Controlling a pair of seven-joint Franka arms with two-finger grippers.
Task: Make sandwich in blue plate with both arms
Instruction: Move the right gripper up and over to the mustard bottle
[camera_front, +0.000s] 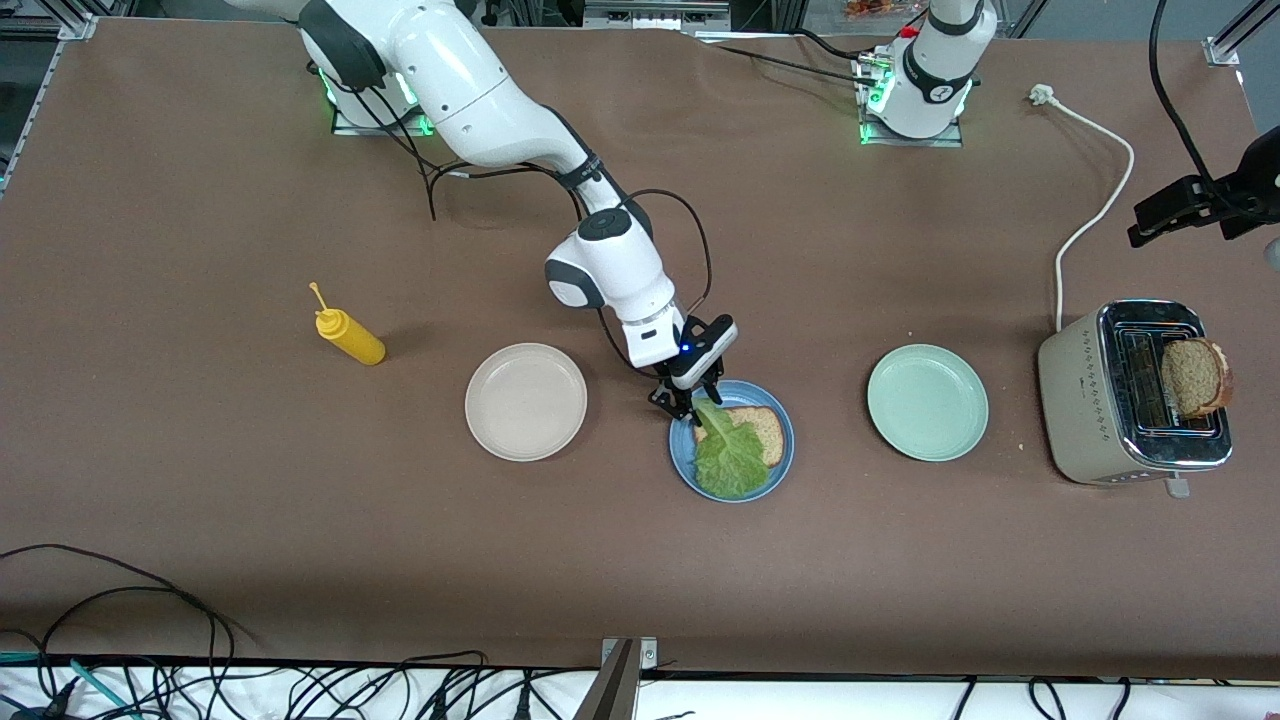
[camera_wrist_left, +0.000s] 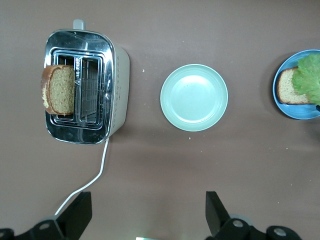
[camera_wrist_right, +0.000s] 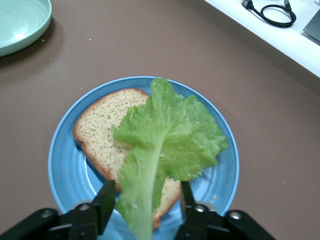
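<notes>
The blue plate (camera_front: 685, 465) holds one bread slice (camera_front: 765, 430) with a green lettuce leaf (camera_front: 730, 455) lying across it. My right gripper (camera_front: 688, 400) hangs low over the plate's rim. In the right wrist view its open fingers (camera_wrist_right: 107, 200) straddle the stem of the lettuce (camera_wrist_right: 165, 135) without pinching it, over the bread (camera_wrist_right: 100, 130) and the plate (camera_wrist_right: 60, 165). A second bread slice (camera_front: 1195, 377) stands in the toaster (camera_front: 1090, 400). My left gripper (camera_wrist_left: 148, 215) is open and empty, high over the table beside the toaster (camera_wrist_left: 117, 85).
A mint-green plate (camera_front: 927, 402) lies between the blue plate and the toaster. A beige plate (camera_front: 526, 401) and a yellow squeeze bottle (camera_front: 350, 338) lie toward the right arm's end. The toaster's white cable (camera_front: 1090, 210) runs toward the arm bases.
</notes>
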